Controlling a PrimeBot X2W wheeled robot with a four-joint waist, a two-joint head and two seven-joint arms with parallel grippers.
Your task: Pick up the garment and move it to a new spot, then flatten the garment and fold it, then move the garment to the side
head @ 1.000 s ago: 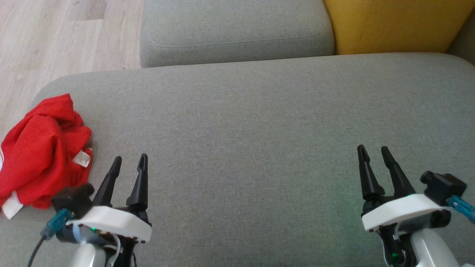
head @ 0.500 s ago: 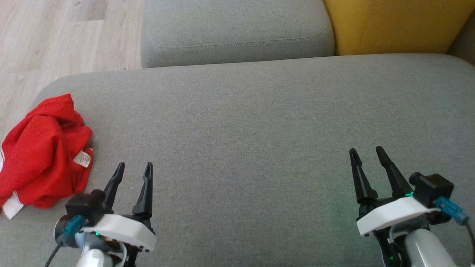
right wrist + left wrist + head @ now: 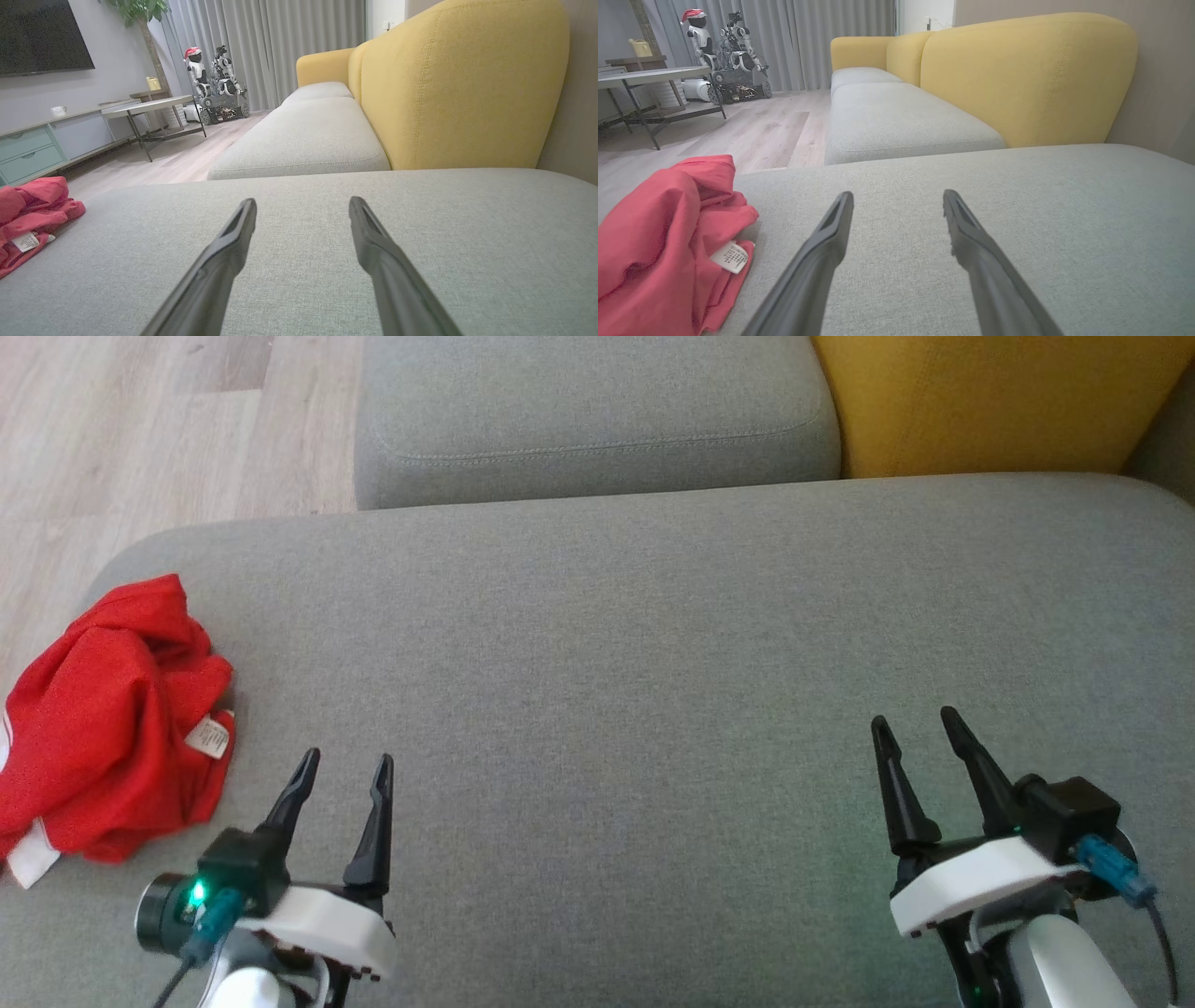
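A crumpled red garment [image 3: 107, 719] lay bunched at the left end of a broad grey seat cushion [image 3: 635, 644], close to the cushion's rounded edge, with a white care label [image 3: 209, 737] showing on the side that faced the middle of the seat. White trim showed at its near lower corner. The left gripper [image 3: 347, 756] stood just beside the garment on its inner side, apart from the cloth, its two dark fingers spread and pointing away from the robot, with nothing between them. The right gripper [image 3: 913, 716] was well apart from the garment, over the right part of the same cushion, its fingers likewise spread and empty. From the left wrist view the garment sat low on the left, near the left finger but not touching it; from the right wrist view it lay far off at the left edge. Beyond the cushion sat a second grey seat cushion [image 3: 588, 420], a yellow backrest [image 3: 990, 401] to its right, and pale wooden flooring [image 3: 140, 429] to its left.
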